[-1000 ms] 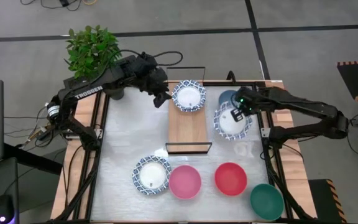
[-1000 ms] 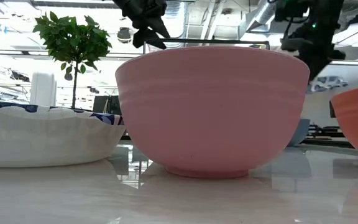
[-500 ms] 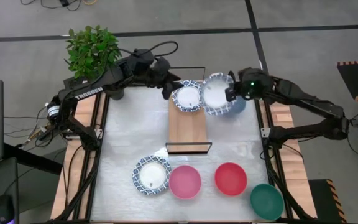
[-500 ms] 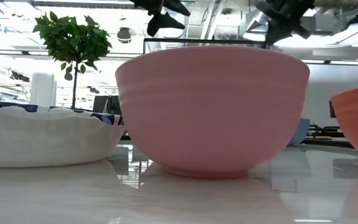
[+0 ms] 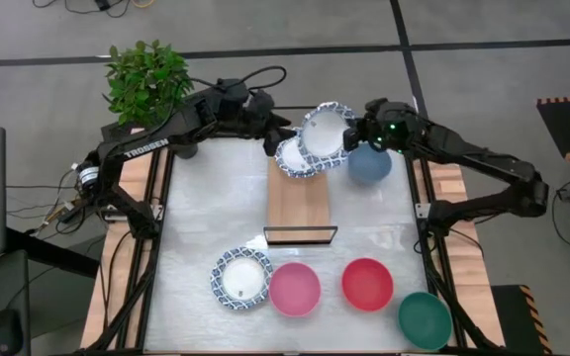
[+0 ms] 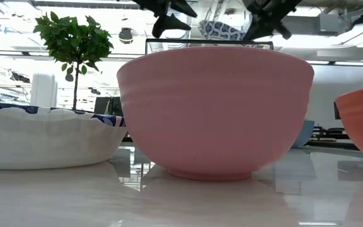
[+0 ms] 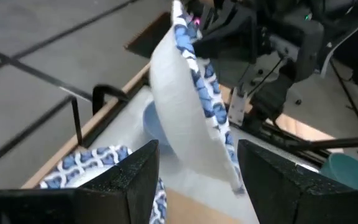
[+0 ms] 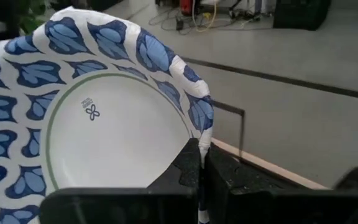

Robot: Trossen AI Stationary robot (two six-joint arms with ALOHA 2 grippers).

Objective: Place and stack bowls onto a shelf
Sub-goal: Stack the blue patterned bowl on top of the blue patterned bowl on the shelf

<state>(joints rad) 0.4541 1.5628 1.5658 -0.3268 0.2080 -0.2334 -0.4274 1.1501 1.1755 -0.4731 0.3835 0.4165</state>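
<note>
A white bowl with a blue patterned rim hangs tilted in my right gripper, which is shut on it above the shelf's far end. A second patterned bowl sits on the light-wood shelf. My left gripper hovers open just left of both bowls; in its wrist view the held bowl shows edge-on beyond the open gripper. In the low view the held bowl hangs high between both grippers. The slate-blue bowl stands on the table right of the shelf. My right gripper pinches the patterned bowl's rim on the side toward the table's right, one finger inside the bowl and one outside. The fingers come slanting down from the right. The bowl is lifted clear and steeply tilted, above the bowl on the shelf.
Along the near edge stand another patterned bowl, the pink bowl, the red bowl and the dark green bowl. A potted plant stands at the far left corner. Black wire frames close the shelf's short ends.
My right gripper has lifted the patterned bowl off the table right of the shelf and carried it up and toward the far left, over the shelf's far end; the bowl has tipped from flat to steeply tilted. My left gripper has risen and shifted slightly right.
</note>
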